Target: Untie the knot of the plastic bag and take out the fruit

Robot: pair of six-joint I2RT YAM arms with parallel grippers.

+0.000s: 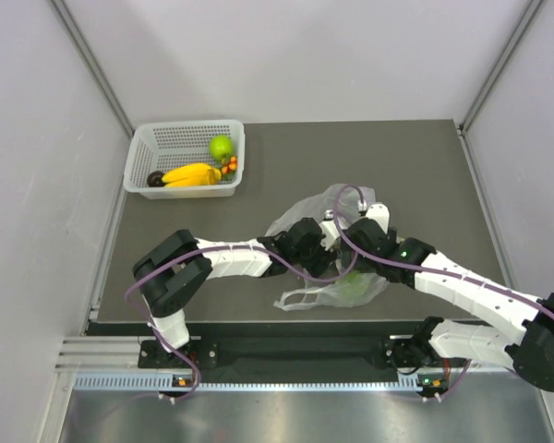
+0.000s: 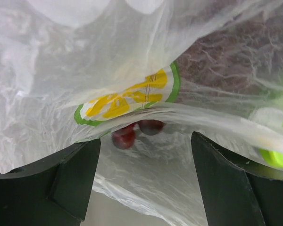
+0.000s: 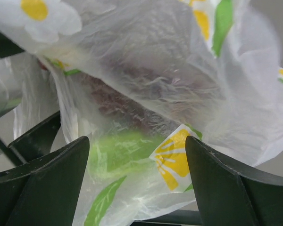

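Observation:
The plastic bag (image 1: pixel 307 214) lies crumpled mid-table, and both grippers are pushed into it. My left gripper (image 1: pixel 326 244) is open; bag film (image 2: pixel 132 56) drapes loosely between its fingers, and two dark red round fruits (image 2: pixel 125 137) show just beyond. My right gripper (image 1: pixel 355 229) is open too, with film (image 3: pixel 155 61) between its fingers and a green fruit (image 3: pixel 122 150) visible through it. From above, that green fruit (image 1: pixel 353 288) sits in the bag's near end, beside a loose handle loop (image 1: pixel 300 300). I cannot make out the knot.
A white perforated basket (image 1: pixel 140 148) at the table's far left holds a green apple (image 1: pixel 221 146), yellow bananas (image 1: pixel 192 173), small orange-red fruits (image 1: pixel 229 166) and a dark grape (image 1: pixel 155 178). Grey walls close in the table on three sides.

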